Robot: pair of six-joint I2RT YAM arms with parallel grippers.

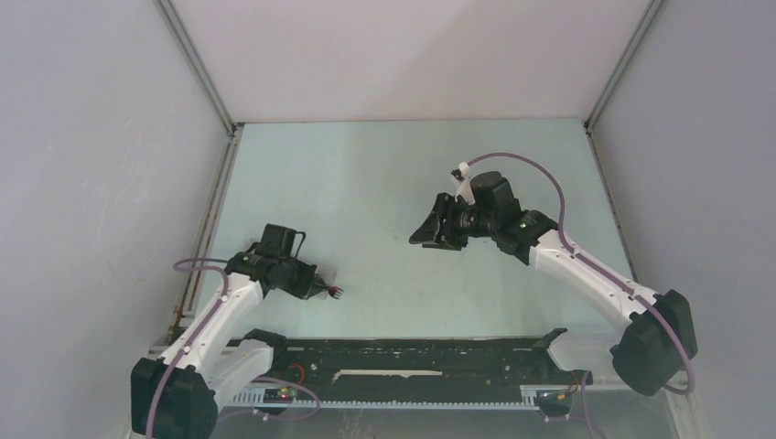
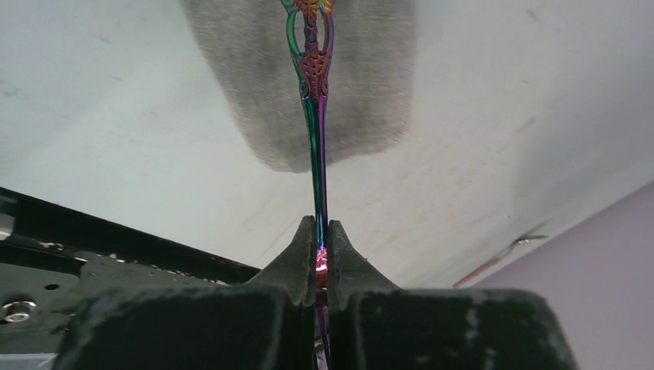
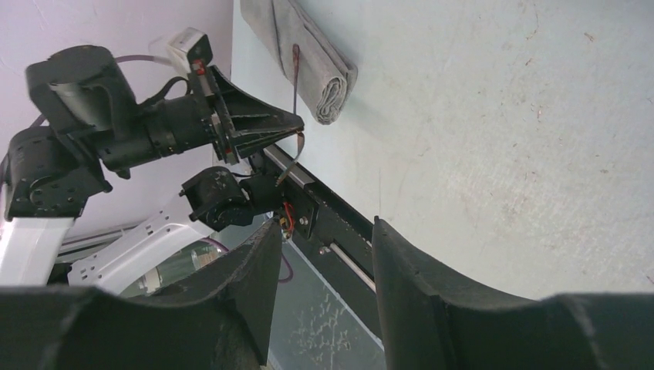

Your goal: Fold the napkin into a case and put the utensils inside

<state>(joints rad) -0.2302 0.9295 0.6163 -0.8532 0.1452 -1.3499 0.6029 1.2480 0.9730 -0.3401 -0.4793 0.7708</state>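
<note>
The left fingers (image 2: 307, 245) are clamped together on a utensil (image 2: 318, 154), gripping its thin shaft edge-on. In the left wrist view the shaft runs straight out from the tips. It widens into an ornate pierced section that shines green, purple and orange. That section lies across the case (image 2: 254, 92), a narrow strip of grey-beige folded cloth on the pale worktop (image 2: 116, 116). The utensil's far end runs off the top of the view, but the tines seen from above show that it is a fork.

From the right wrist view the case (image 3: 328, 73) lies flat close to the wall, its nearer end rolled over and facing the camera. The utensil (image 3: 295, 77) stands over it, tip in the air above the cloth.

A bit of the worktop's edge fitting shows at the foot of the wall, well apart from the case. It is slim, with a pinkish length and a small metal end.

The right fingers (image 3: 389, 254) stand apart with nothing between them, raised above bare worktop (image 3: 501, 154) and aimed towards the left arm. From above, the right fingers (image 1: 423, 236) hang over the middle of the worktop (image 1: 366, 174), and the left fingers (image 1: 320, 291) sit near the black rail (image 1: 412, 352). A green lamp (image 1: 522, 222) glows on the right wrist.
</note>
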